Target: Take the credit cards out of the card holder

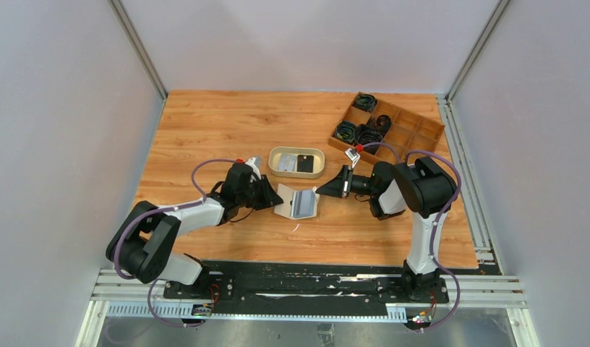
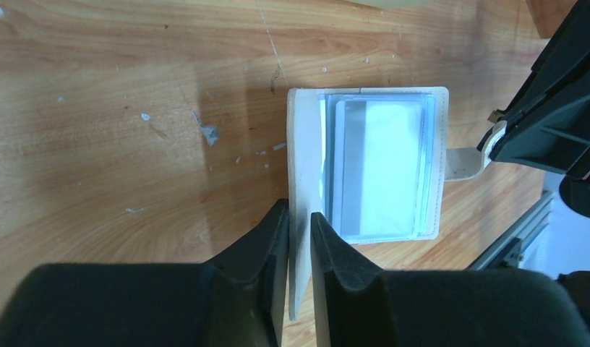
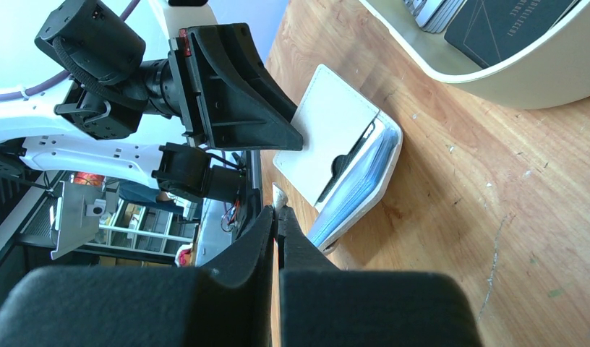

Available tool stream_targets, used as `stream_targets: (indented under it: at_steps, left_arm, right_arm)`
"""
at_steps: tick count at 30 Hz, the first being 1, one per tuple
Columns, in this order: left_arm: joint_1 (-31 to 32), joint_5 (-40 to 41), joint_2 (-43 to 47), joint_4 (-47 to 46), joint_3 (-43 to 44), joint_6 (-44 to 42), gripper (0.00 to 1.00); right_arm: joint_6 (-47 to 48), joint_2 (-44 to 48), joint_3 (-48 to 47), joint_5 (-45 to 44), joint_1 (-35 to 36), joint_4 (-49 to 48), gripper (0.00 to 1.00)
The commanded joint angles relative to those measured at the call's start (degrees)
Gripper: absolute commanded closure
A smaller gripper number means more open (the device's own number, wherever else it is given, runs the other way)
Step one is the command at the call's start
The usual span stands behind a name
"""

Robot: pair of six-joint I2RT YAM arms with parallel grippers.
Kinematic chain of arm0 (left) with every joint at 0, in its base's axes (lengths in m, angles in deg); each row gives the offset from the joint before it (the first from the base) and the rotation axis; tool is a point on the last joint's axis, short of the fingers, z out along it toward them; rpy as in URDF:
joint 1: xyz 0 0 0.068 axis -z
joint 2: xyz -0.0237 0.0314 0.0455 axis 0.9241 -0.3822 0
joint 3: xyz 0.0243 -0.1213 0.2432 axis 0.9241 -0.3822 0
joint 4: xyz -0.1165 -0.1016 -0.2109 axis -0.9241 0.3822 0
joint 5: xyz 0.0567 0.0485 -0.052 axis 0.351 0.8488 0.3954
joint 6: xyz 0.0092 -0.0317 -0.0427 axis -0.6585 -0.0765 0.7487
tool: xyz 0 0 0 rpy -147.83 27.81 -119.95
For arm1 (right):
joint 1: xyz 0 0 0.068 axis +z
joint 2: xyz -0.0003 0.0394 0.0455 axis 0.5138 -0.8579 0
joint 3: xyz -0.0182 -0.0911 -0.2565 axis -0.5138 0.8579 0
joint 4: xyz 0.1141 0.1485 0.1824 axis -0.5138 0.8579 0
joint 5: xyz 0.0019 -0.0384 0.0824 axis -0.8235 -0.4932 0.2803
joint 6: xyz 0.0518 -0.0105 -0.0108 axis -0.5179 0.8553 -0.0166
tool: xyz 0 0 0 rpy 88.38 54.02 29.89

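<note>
Between them, left gripper (image 2: 299,217) and right gripper (image 3: 278,210) each clamp the card holder (image 2: 304,144).

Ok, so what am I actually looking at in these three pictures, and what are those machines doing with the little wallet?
Two robot arms mounted on a metal rail at the front edge of a wooden table. One picture looks down from above; the other two come from cameras on each wrist. The left gripper clamps the raised leaf of the beige card holder; the right gripper pinches its strap tab. Pale blue plastic sleeves sit inside. Behind lie an oval dish with cards and a wooden tray of coiled cables.
</note>
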Motion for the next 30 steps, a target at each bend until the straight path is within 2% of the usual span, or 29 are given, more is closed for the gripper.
stream_targets:
  at_steps: [1, 6, 12, 17, 18, 20, 23, 26, 27, 30]
  left_arm:
    - [-0.3, -1.0, 0.3, -1.4, -0.8, -0.4, 0.83]
    - [-0.3, -1.5, -0.6, -1.3, -0.7, -0.8, 0.99]
    - [-0.3, -1.9, 0.2, -1.3, -0.9, -1.0, 1.00]
    - [-0.3, 0.0, 2.1, -1.2, -2.9, -0.4, 1.00]
    - [-0.3, 0.7, 2.5, -1.2, -3.4, -0.3, 1.00]
    - [-0.2, 1.9, 3.0, -1.3, -4.3, 0.1, 1.00]
    - [0.2, 4.2, 3.9, -1.3, -5.3, 0.7, 1.00]
    - [1.0, 7.0, 4.4, -1.4, -6.0, 1.6, 1.00]
    - [1.2, 7.8, 4.5, -1.6, -6.3, 1.8, 1.00]
    - [1.7, 9.5, 3.8, -3.5, -7.3, 4.4, 1.00]
  right_arm:
    - [-0.3, -0.6, -0.1, 1.6, -0.5, -3.9, 1.00]
    - [-0.4, -0.9, -0.2, 1.6, -0.5, -3.9, 1.00]
    - [-0.5, -0.1, -0.1, 1.7, -0.6, -3.6, 0.99]
    - [1.3, 3.7, 1.0, 0.8, -0.9, -1.2, 0.81]
    - [3.0, 5.3, 1.3, 0.3, -0.9, 1.2, 0.74]
    - [8.3, 9.5, 1.9, -1.4, -0.8, 8.6, 0.60]
    - [21.2, 18.9, 1.0, -6.3, -0.2, 31.6, 0.49]
    - [39.7, 32.0, -4.0, -20.0, 3.0, 61.3, 0.39]
    - [42.2, 34.2, -6.0, -25.3, 4.7, 68.6, 0.35]
    - [48.5, 39.8, -11.1, -38.7, 9.7, 81.3, 0.31]
